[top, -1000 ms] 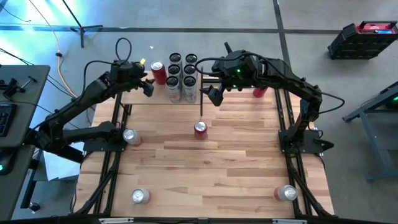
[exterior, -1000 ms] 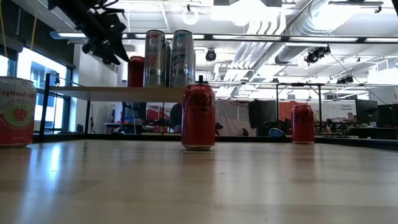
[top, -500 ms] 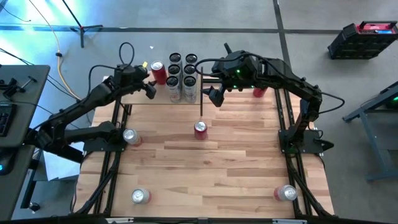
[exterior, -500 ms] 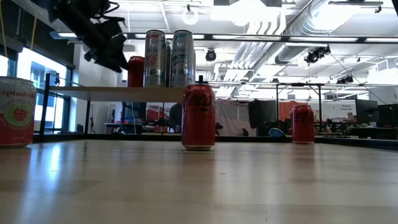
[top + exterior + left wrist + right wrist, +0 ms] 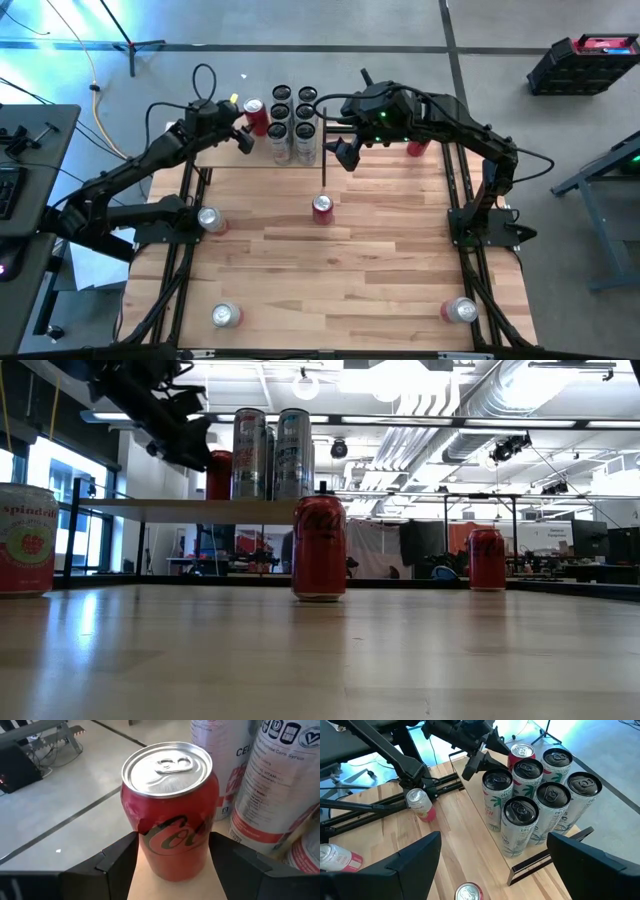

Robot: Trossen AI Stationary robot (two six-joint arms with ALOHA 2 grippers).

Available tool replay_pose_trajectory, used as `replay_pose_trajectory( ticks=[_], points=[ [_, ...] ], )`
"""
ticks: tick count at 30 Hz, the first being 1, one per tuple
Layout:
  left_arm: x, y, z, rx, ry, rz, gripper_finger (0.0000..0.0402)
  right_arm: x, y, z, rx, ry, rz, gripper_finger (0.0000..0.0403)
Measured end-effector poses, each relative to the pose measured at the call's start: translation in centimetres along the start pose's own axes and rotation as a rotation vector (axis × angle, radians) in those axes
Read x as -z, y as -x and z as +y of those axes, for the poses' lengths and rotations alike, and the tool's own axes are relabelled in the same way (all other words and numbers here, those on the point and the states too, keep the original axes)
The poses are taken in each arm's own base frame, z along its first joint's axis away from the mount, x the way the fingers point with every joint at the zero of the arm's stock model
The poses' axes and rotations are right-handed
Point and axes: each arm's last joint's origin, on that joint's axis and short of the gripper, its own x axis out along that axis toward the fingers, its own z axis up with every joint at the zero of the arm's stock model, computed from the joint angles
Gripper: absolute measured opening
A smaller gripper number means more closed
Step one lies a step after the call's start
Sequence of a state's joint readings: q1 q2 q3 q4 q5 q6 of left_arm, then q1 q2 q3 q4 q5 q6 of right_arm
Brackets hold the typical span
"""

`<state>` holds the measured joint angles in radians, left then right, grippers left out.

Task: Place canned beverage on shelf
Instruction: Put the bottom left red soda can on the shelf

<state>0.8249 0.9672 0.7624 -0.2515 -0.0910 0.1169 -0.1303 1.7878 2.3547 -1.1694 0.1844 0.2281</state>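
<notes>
A red cola can [image 5: 170,795] stands upright on its base at the left end of the shelf [image 5: 180,510], beside several tall white cans [image 5: 293,125]. My left gripper [image 5: 174,850] comes at it from the table's left, slanting down. It is open, with one fingertip at each side of the can's lower near wall. In the high view the gripper [image 5: 243,135] sits just left of the can [image 5: 253,108]. My right gripper [image 5: 340,155] hangs open and holds nothing, above the shelf's near edge. My left gripper has its fingertips [image 5: 125,855] right beside the red can's lower side wall [image 5: 145,845], one on each side. Whether they touch it, I cannot tell. The can stands upright on the shelf board.
A cola can [image 5: 322,207] stands mid-table and a pink can [image 5: 210,220] at the left. Two more cans stand near the front corners [image 5: 225,316] [image 5: 460,310]. A red can [image 5: 418,148] is at the far right. Black frame posts line both sides.
My left gripper has sunk a little and edged toward the red can, tipping its nose up, closer to level. The red can stands where it stood.
</notes>
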Motion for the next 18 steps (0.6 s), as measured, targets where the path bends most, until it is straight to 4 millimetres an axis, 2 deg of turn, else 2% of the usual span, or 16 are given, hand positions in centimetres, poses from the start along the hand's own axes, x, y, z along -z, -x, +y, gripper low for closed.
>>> replay_pose_trajectory(
  ticks=[13,18],
  points=[
    [-0.2,0.0,0.1,-0.024,-0.024,-0.004,0.0234,0.1,0.0,0.1,-0.002,-0.024,0.007,0.0349],
    [-1.4,1.3,0.3,-0.023,-0.027,0.004,0.0234,0.6,0.2,0.7,-0.01,-0.003,0.047,0.0349]
  ],
)
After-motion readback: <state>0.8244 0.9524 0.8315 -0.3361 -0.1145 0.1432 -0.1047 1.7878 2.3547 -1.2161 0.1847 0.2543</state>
